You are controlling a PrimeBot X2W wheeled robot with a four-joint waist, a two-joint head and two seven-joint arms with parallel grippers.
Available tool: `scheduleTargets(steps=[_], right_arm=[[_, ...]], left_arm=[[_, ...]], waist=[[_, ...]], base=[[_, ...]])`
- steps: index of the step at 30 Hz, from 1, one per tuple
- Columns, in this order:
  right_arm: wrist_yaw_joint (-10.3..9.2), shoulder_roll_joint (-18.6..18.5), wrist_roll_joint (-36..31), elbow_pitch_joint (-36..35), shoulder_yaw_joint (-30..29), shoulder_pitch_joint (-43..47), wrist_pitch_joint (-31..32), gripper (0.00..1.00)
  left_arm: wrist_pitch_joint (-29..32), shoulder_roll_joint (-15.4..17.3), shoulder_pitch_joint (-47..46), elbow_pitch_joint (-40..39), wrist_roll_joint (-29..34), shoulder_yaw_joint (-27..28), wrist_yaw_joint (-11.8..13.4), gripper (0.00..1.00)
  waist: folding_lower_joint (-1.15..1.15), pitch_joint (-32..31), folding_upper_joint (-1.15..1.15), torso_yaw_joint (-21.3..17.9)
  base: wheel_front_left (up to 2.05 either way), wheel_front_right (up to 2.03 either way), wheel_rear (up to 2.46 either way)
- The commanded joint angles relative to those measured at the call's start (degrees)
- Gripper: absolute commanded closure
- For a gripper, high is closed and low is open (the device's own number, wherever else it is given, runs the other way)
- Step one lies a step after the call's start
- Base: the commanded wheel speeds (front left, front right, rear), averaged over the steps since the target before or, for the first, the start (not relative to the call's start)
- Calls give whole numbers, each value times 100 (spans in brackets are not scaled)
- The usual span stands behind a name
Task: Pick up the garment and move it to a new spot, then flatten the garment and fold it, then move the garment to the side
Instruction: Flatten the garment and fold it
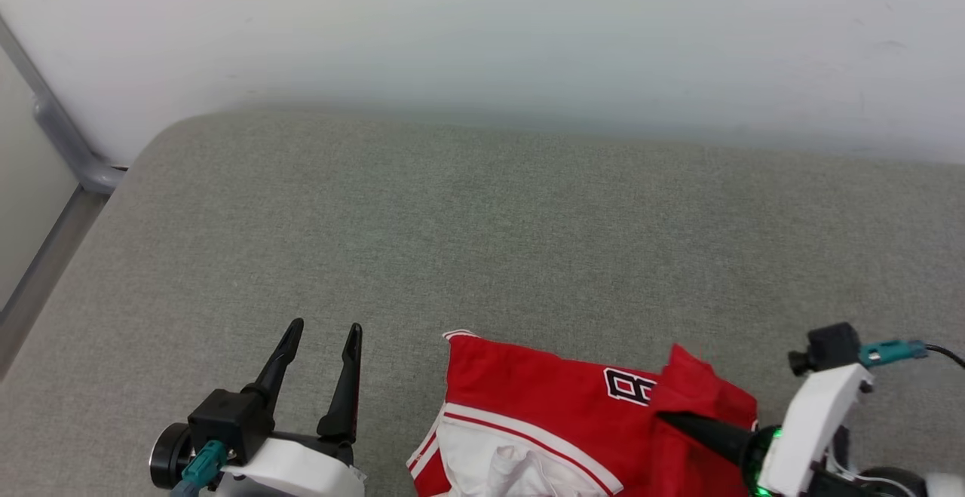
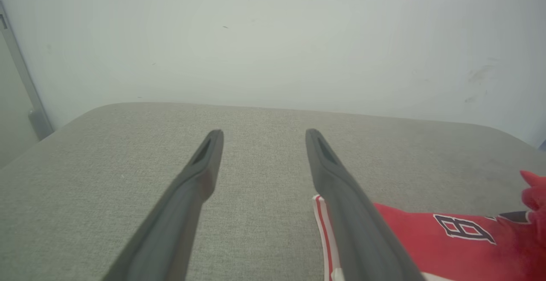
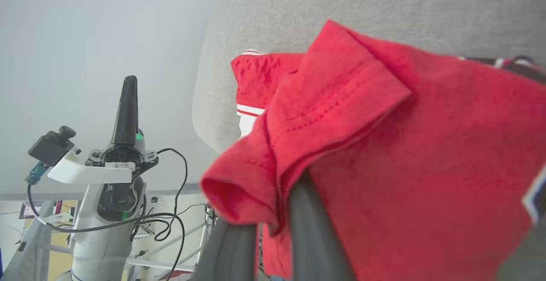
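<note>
Down at five o'clock on the counter, close to its near edge, the right fingers are pinched narrow on a red hem fold of the garment, raising that corner up beside the black-and-white lettering. Over at seven o'clock the left fingers stand spread wide, holding nothing, poised above bare grey cloth just beside the shirt's striped edge. Outward from there, the garment lies rumpled between six and five o'clock, one white sleeve bunched at the bottom, while open counter runs toward twelve o'clock and the pale wall. By my reckoning the work is early: a corner is gripped, yet the shirt looks neither flat nor folded, so flattening, folding and the final shift aside all remain.
</note>
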Motion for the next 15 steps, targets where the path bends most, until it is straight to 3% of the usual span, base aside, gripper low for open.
scheduleTargets(steps=[1, 12, 15], right_arm=[[-2, 33, 126, 140, 295, -166, -228, 100], [-2, 24, 872, 1181, 2092, -975, -1695, 100], [-1, 24, 750, 1481, 2420, -1143, -1985, 100]], left_arm=[[-6, -3, -105, -1, -21, 4, 8, 0], [-68, -176, -450, 112, -32, -54, -108, 0], [-85, -205, -501, 156, 1, -27, -143, 0]], waist=[[0, 64, 0, 54], [0, 510, 0, 310], [0, 615, 0, 339]], base=[[0, 0, 0], [0, 0, 0], [0, 0, 0]])
